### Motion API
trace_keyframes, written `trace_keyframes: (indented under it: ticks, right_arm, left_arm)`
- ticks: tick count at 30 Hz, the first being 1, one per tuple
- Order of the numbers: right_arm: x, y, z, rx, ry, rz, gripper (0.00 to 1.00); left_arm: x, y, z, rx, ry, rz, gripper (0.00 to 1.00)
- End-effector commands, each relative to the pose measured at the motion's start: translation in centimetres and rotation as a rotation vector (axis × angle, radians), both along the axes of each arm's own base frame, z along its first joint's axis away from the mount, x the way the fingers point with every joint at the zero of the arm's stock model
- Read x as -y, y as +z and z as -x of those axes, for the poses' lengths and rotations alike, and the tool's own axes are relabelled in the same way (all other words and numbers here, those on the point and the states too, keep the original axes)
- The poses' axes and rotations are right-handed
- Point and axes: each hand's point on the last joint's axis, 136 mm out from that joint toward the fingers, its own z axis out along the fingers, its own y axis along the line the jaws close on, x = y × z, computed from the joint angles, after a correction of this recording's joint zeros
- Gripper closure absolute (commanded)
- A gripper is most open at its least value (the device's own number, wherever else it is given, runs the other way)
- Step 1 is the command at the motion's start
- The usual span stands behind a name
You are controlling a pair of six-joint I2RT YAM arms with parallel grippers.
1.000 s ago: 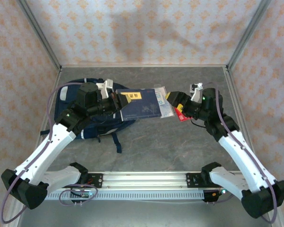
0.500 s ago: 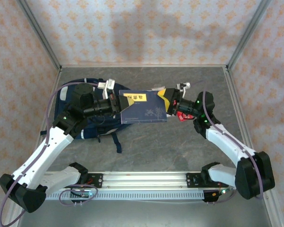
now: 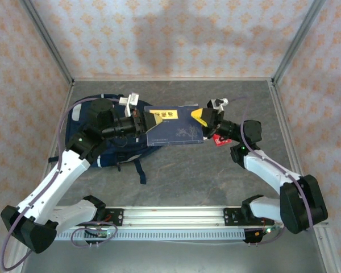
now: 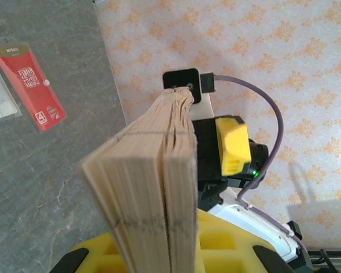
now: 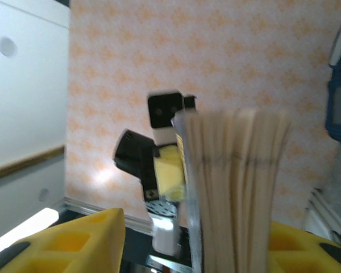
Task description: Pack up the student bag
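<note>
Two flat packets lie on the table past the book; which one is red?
The red packet with the gold top strip. The packet beside it is pale and clear-wrapped, cut off at the picture's edge.

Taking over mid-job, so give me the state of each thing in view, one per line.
book: closed, held off the table, gripped at both ends
left gripper: shut on book
right gripper: shut on book
student bag: lying on the table
red packet: flat on table

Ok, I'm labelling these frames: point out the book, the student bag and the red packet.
book (image 3: pixel 176 128), top view, middle of its blue cover.
student bag (image 3: pixel 116 151), top view, navy fabric below the left arm.
red packet (image 4: pixel 35 88), left wrist view, middle of its red face.
</note>
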Motion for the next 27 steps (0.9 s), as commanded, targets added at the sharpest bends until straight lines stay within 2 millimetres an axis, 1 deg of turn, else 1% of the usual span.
trace_keyframes:
  ticks: [1, 3, 4, 5, 6, 7, 9, 11, 12, 13, 14, 15, 16, 17, 18, 19, 20, 21, 23, 24, 25, 27]
  right_arm:
    - [-0.6, 0.3, 2.1, 0.119, 0.038, 0.100, 0.58]
    - [-0.5, -0.6, 2.0, 0.124, 0.012, 0.161, 0.70]
    - [-0.5, -0.8, 2.1, 0.132, 0.003, 0.180, 0.78]
    - [-0.3, -0.9, 2.0, 0.134, -0.012, 0.195, 0.89]
    - [0.1, -1.0, 1.7, 0.136, -0.041, 0.209, 0.97]
    - [0.6, -1.1, 1.3, 0.134, -0.070, 0.216, 1.00]
    - [1.6, -1.1, 0.5, 0.128, -0.129, 0.217, 1.00]
    - [1.8, -0.9, 0.4, 0.131, -0.145, 0.213, 1.00]
    - [1.9, -0.9, 0.2, 0.126, -0.157, 0.214, 1.00]
    - [2.1, -1.0, -0.1, 0.118, -0.175, 0.217, 1.00]
    - [2.3, -1.1, -0.2, 0.116, -0.198, 0.229, 1.00]
    - [2.5, -1.6, -0.4, 0.109, -0.227, 0.263, 1.00]
    - [3.0, -2.5, -0.8, 0.090, -0.266, 0.317, 1.00]
    - [3.7, -4.1, -1.2, 0.060, -0.315, 0.415, 1.00]
    - [4.8, -5.5, -1.7, 0.033, -0.372, 0.536, 1.00]
    - [6.3, -6.9, -1.9, 0.002, -0.430, 0.667, 1.00]
    - [7.7, -7.6, -2.1, -0.016, -0.483, 0.769, 1.00]
    - [9.2, -8.1, -2.2, -0.021, -0.536, 0.871, 1.00]
    - [12.0, -8.4, -2.3, -0.051, -0.635, 1.015, 1.00]
    - [12.7, -8.4, -2.3, -0.069, -0.659, 1.056, 1.00]
    - [13.0, -8.4, -2.3, -0.077, -0.665, 1.074, 1.00]
    - [13.0, -8.5, -2.4, -0.095, -0.661, 1.085, 1.00]
  left_arm:
    - [0.2, 2.1, -0.2, 0.064, -0.019, 0.038, 1.00]
    - [0.2, 1.8, -0.3, 0.062, -0.019, 0.028, 1.00]
    - [0.2, 1.6, -0.3, 0.059, -0.020, 0.019, 1.00]
    - [0.2, 1.3, -0.4, 0.054, -0.020, 0.007, 1.00]
    - [0.2, 1.1, -0.3, 0.056, -0.024, -0.005, 1.00]
    - [0.2, 0.8, -0.3, 0.053, -0.026, -0.020, 1.00]
    - [0.1, -0.1, -0.4, 0.043, -0.026, -0.053, 1.00]
    - [0.0, -0.7, -0.5, 0.032, -0.024, -0.078, 1.00]
    - [-0.2, -1.3, -0.7, 0.018, -0.011, -0.107, 0.96]
    - [-0.5, -1.7, -0.9, 0.009, 0.003, -0.134, 0.85]
    - [-0.8, -2.2, -1.2, 0.004, 0.021, -0.164, 0.70]
    - [-1.3, -2.6, -1.6, -0.006, 0.047, -0.197, 0.58]
    - [-1.9, -3.1, -2.0, -0.015, 0.081, -0.236, 0.48]
    - [-3.2, -4.2, -2.6, -0.038, 0.141, -0.307, 0.38]
    - [-4.9, -5.2, -3.3, -0.060, 0.215, -0.395, 0.34]
    - [-6.4, -5.9, -3.9, -0.078, 0.283, -0.477, 0.31]
    - [-8.4, -6.8, -4.4, -0.106, 0.366, -0.572, 0.29]
    - [-10.1, -7.4, -5.1, -0.129, 0.440, -0.652, 0.27]
    - [-12.2, -8.7, -6.0, -0.175, 0.519, -0.775, 0.25]
    - [-13.0, -9.2, -6.6, -0.208, 0.553, -0.840, 0.24]
    - [-13.7, -9.8, -7.0, -0.245, 0.580, -0.889, 0.24]
    - [-14.7, -11.1, -8.1, -0.327, 0.620, -0.996, 0.23]
